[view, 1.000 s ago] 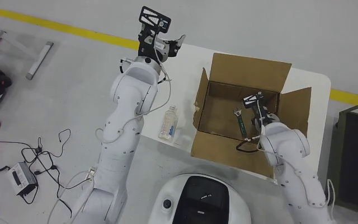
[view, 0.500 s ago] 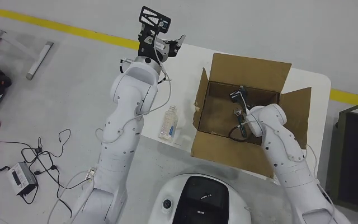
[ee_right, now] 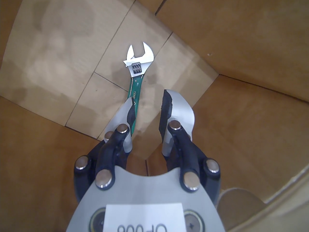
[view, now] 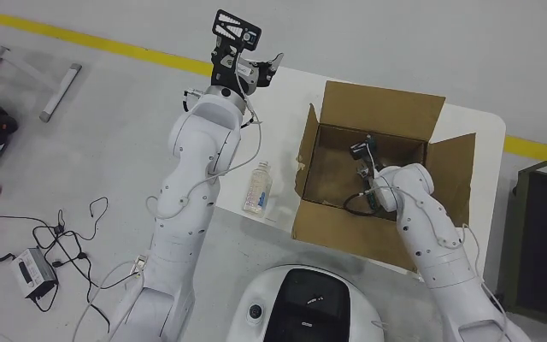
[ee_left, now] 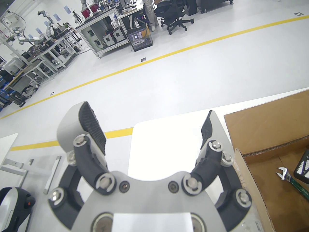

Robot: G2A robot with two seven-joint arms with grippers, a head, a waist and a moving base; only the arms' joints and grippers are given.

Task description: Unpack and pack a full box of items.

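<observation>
An open cardboard box (view: 385, 107) stands on the white table (view: 291, 94). On its floor lies a wrench (ee_right: 137, 73) with a green handle and a silver head, also seen from the left wrist as the wrench (ee_left: 287, 177). My right gripper (ee_right: 148, 100) is low inside the box, open, with the wrench handle between its fingers, close to one finger (ee_right: 129, 112); I see no grip on it. My right arm (view: 406, 188) covers the wrench from above. My left gripper (ee_left: 147, 114) is held open and empty above the table's far left corner.
A clear plastic bottle (view: 258, 188) lies on the table to the left of the box. The box flaps (view: 453, 162) are folded outward around the opening. Cables and a small device (view: 34, 269) lie on the floor at the left.
My right arm has swung from the box's right side toward its middle and gone down over the wrench, hiding it from above. The left arm has not moved.
</observation>
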